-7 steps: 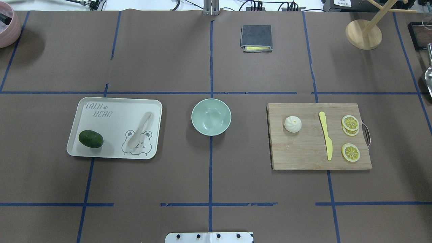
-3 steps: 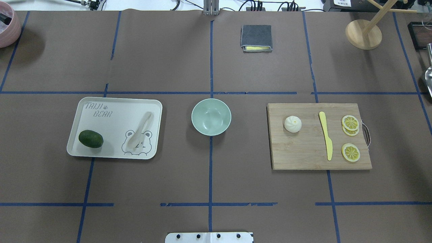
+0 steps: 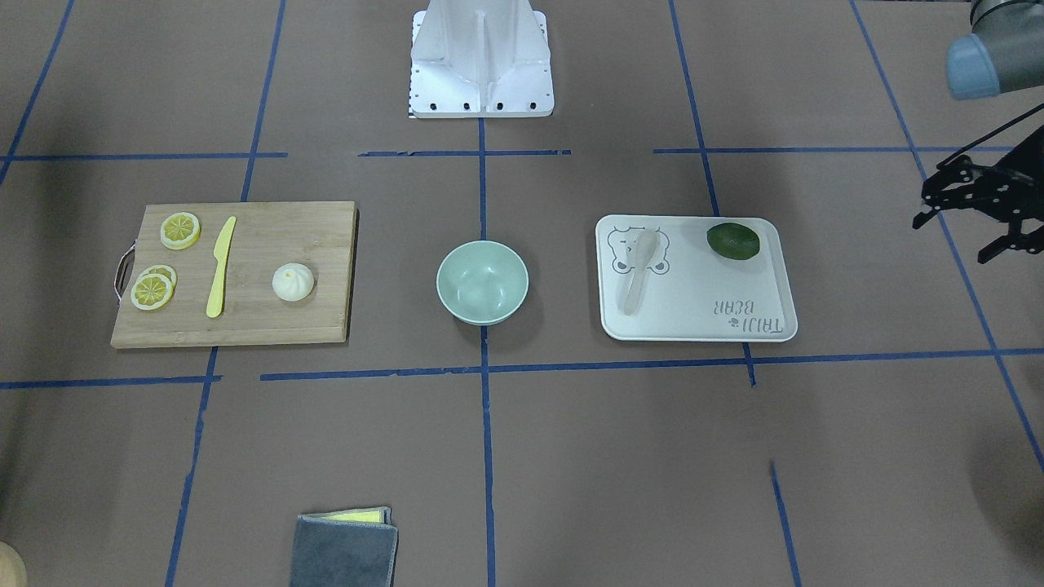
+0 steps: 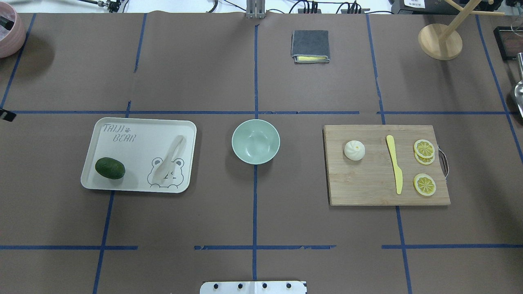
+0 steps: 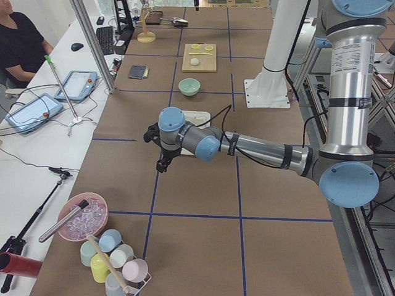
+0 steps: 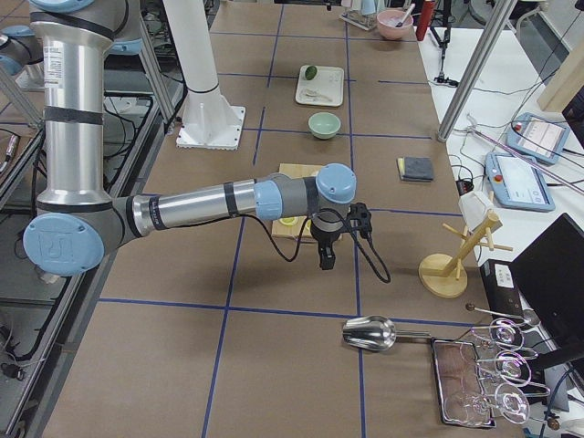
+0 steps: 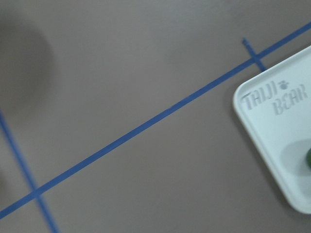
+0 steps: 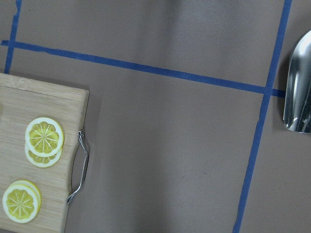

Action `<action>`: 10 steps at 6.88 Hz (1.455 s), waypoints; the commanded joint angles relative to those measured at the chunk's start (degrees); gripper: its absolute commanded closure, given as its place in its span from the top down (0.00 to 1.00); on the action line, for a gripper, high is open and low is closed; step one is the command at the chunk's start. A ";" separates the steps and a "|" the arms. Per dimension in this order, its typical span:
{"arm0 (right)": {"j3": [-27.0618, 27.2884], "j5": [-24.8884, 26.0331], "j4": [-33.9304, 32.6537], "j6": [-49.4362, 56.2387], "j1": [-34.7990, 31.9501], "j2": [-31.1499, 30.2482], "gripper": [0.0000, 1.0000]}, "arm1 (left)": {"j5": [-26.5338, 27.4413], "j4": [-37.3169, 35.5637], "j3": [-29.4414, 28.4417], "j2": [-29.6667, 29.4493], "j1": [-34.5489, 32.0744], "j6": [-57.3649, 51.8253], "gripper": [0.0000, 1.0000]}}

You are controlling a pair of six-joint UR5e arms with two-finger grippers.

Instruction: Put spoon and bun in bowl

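Observation:
The pale green bowl [image 4: 255, 141] stands empty at the table's middle, also in the front view [image 3: 482, 281]. The off-white spoon [image 4: 169, 157] lies on the cream bear tray [image 4: 135, 130] to the bowl's left. The white pleated bun [image 4: 354, 150] sits on the wooden cutting board [image 4: 367, 183] to the bowl's right. My left gripper [image 3: 950, 240] hovers open and empty well outside the tray; only its tip [image 4: 4, 115] shows overhead. My right gripper [image 6: 326, 251] hangs beyond the board's handle end; it is open.
A dark green fruit [image 4: 110, 168] lies on the tray. A yellow knife [image 4: 394, 163] and lemon slices [image 4: 424, 148] lie on the board. A folded grey cloth [image 4: 310, 45], a wooden stand [image 4: 440, 41], a pink bowl [image 4: 6, 32] and a metal scoop [image 8: 299, 92] sit near the edges.
A black tip of my left gripper has come into the overhead view at its left edge. The spoon, bun and bowl have not moved.

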State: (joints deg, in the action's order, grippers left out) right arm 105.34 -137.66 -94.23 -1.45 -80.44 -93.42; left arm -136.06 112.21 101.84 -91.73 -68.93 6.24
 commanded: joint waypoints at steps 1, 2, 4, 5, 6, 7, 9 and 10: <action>0.04 0.11 0.10 0.05 0.29 0.00 1.00 | 3.05 2.23 -1.81 -10.50 11.30 15.74 1.00; 0.04 0.11 0.10 -0.04 0.37 0.00 1.00 | 8.48 1.97 -3.65 -15.10 17.28 19.48 1.00; 0.04 0.02 0.01 -0.04 0.46 0.00 1.00 | 13.71 1.09 -10.66 -21.52 24.26 23.53 0.99; 0.04 0.02 0.10 -0.04 0.55 0.00 1.00 | 13.80 1.00 -11.48 -22.78 25.93 28.69 0.99; 0.04 0.11 0.10 0.05 0.55 0.00 1.00 | 14.41 0.91 -12.10 -22.96 27.08 29.44 0.99; 0.04 0.11 0.10 -0.04 0.55 0.00 1.00 | 16.51 -0.22 -12.11 -23.49 28.83 29.45 0.98; 0.04 0.11 0.01 -0.13 0.64 0.00 1.00 | 17.94 -0.32 -12.89 -23.58 29.20 29.10 0.92; 0.04 0.11 0.01 -0.13 0.72 0.00 1.00 | 17.94 -0.41 -12.98 -24.28 30.16 29.44 0.89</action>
State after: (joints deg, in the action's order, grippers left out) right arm 105.38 -137.55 -94.19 -1.55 -79.80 -93.43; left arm -118.33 111.91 89.11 -115.45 -39.63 35.50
